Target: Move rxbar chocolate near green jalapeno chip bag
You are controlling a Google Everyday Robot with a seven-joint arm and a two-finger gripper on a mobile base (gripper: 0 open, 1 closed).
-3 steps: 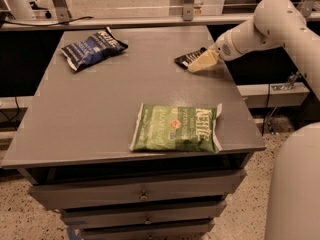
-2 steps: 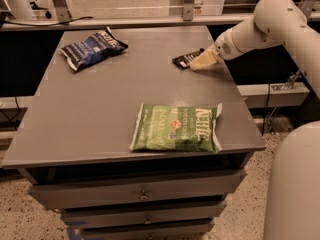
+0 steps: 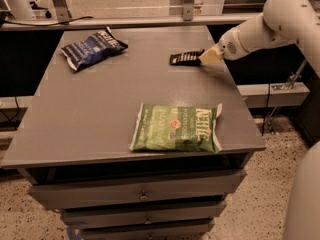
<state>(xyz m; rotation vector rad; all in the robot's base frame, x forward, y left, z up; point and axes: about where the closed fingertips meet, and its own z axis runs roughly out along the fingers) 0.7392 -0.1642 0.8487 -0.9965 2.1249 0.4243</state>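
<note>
The rxbar chocolate (image 3: 185, 58) is a small flat black wrapper at the table's far right. My gripper (image 3: 209, 57) reaches in from the right on a white arm and its tan fingertips hold the bar's right end, with the bar slightly above or at the table surface. The green jalapeno chip bag (image 3: 176, 128) lies flat near the table's front edge, a good way in front of the bar and the gripper.
A dark blue chip bag (image 3: 92, 48) lies at the table's far left. The grey table (image 3: 85, 119) has drawers (image 3: 142, 195) below its front edge. A metal rail (image 3: 150, 20) runs behind the table. The robot's white body (image 3: 305, 199) is at the right.
The gripper has shifted a little right and up, and the rxbar chocolate's visible end reaches slightly further left; the chip bags have not moved.
</note>
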